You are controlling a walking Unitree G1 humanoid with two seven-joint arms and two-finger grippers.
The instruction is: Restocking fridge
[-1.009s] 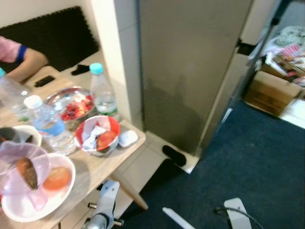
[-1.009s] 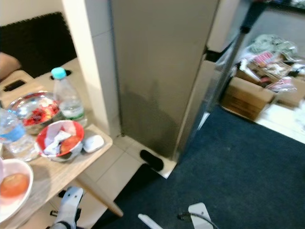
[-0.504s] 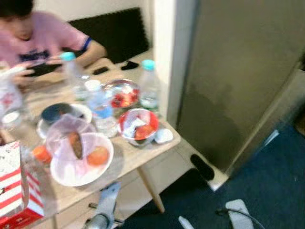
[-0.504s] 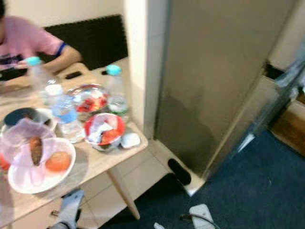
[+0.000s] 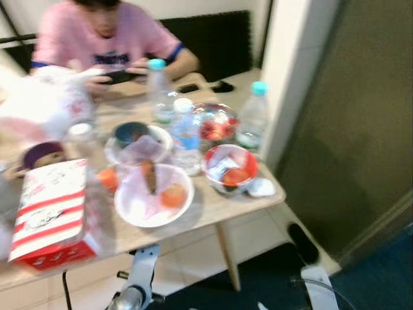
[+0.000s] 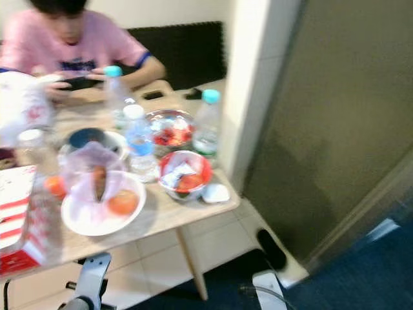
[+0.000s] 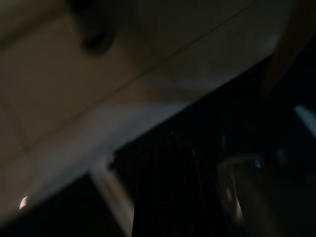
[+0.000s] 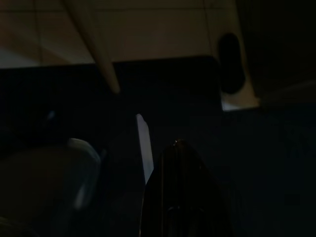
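On the table [image 5: 213, 210], a red-striped box [image 5: 51, 213]; writing blurred; end effector states unclear.

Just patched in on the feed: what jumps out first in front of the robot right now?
A crowded wooden table to the robot's left: a white bowl with fruit and a clear cup near its front edge, a red bowl toward the right corner, and water bottles behind. A red-and-white striped box sits at the left end, and a person in a pink shirt sits on the far side. The closed grey fridge stands to the right.
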